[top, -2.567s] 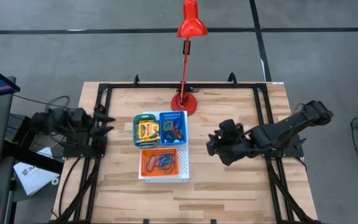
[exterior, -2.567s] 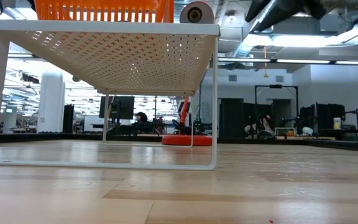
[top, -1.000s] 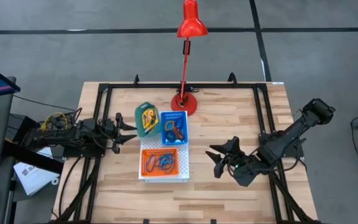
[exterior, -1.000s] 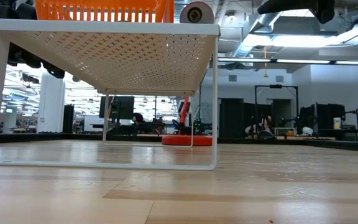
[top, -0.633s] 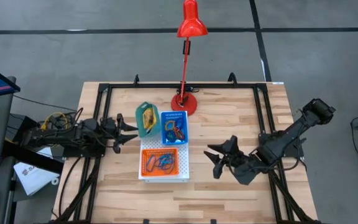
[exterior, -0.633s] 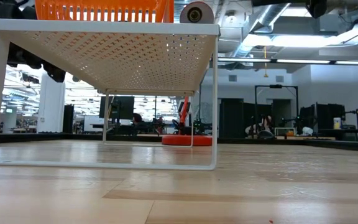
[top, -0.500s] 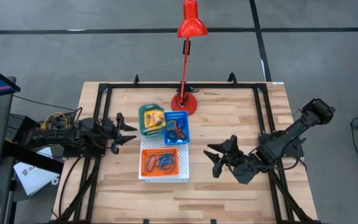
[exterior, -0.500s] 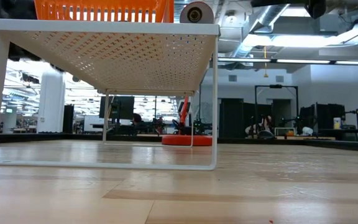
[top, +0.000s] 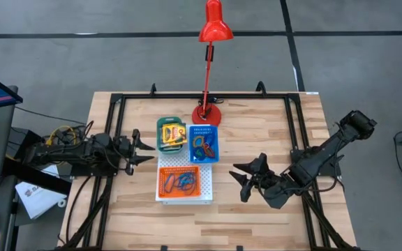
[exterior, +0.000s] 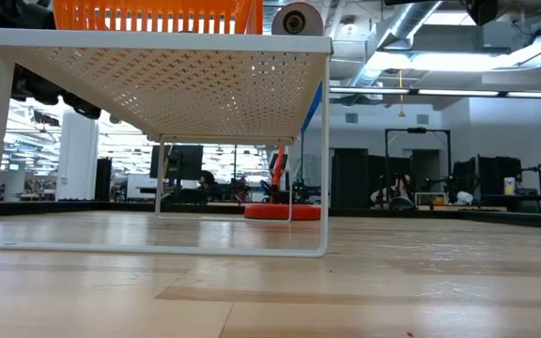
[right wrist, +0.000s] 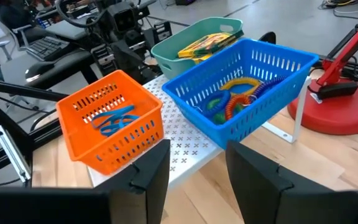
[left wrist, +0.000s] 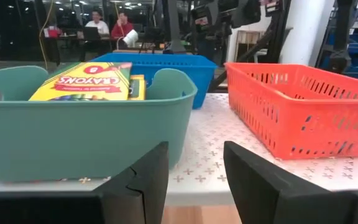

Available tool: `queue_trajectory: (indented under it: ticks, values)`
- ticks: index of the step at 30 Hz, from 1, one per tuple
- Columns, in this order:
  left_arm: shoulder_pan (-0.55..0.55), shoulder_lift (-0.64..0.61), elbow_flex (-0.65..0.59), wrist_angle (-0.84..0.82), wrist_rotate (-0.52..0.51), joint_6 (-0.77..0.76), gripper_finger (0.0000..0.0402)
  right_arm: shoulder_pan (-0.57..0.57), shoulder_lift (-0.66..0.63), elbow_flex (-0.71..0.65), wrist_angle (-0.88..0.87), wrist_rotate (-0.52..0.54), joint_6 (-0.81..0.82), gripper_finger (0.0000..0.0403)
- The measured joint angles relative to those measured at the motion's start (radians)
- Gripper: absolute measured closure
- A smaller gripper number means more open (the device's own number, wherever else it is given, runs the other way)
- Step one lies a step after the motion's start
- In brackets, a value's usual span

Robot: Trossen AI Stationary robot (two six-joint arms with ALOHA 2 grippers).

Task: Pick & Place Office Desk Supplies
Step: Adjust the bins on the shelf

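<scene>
On the white perforated board stand three bins. The green bin at the far left holds yellow-and-green crayon boxes. The blue bin holds coloured loops and juts past the board's right edge. The orange bin holds blue loops. My left gripper is open and level, just left of the green bin and apart from it. My right gripper hovers open to the right of the board.
A red desk lamp stands with its base just behind the bins and its head beyond the far edge. A black frame runs along the table's sides. Bare wood lies in front of the board and to its right.
The green bin, tipped up on its edge a second ago, has dropped flat onto the board. The blue bin has slid toward the table's right, turned a little, and now overhangs the board's right edge. Both grippers have stayed open.
</scene>
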Motion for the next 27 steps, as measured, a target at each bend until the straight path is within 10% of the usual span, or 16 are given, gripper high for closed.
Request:
queue_trajectory:
  ticks: [12,27]
  values:
    - [0.000,0.003,0.001,-0.015,-0.016,-0.070,0.0253,-0.037,0.000,0.000,-0.020,0.001,-0.007,0.0250]
    - [0.000,0.002,0.000,-0.004,-0.014,-0.089,0.0253,-0.376,0.025,0.001,-0.135,-0.209,-0.008,0.0251]
